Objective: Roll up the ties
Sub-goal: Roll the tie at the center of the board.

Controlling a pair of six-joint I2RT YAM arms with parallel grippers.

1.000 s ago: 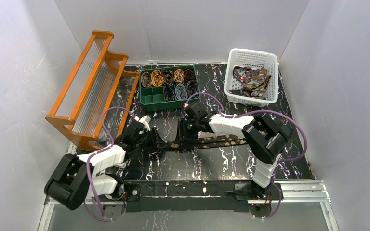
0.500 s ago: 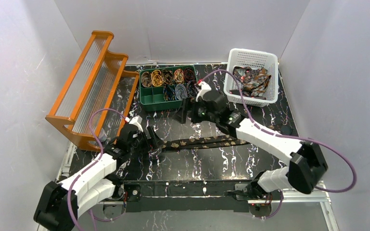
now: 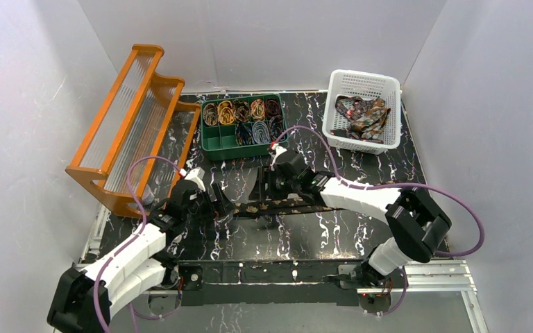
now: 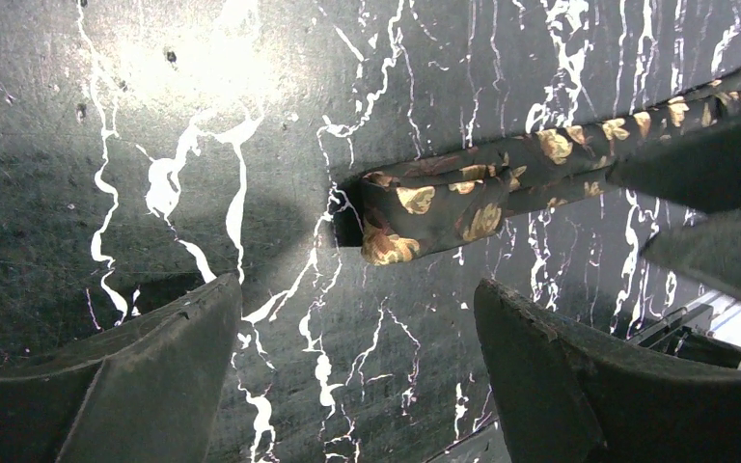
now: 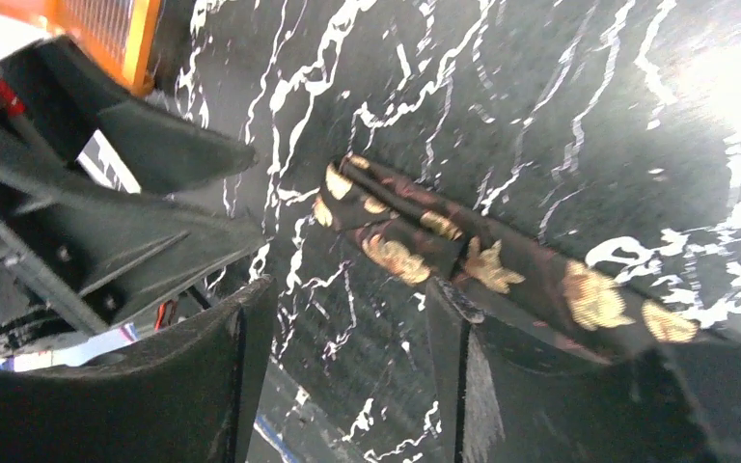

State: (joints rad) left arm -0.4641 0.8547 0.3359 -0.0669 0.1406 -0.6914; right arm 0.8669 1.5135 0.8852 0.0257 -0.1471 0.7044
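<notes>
Beyond the left end effector (image 4: 357,289), the tie (image 4: 425,207) end lies free.

A tie (image 3: 293,204) is laid flat across the table (image 3: 319,232), with the left gripper (image 3: 223,208) set at its left end and the right gripper (image 3: 267,200) placed a little further along, while coiled ties (image 3: 225,111) are kept in a green tray (image 3: 230,146) and loose ties (image 3: 364,114) in a white basket (image 3: 364,76).

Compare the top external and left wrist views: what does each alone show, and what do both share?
Only the top view shows the orange rack, green tray of coiled ties and white basket. Only the left wrist view shows the folded end of the tie. Both show that tie on the marbled table near the open left gripper.
</notes>
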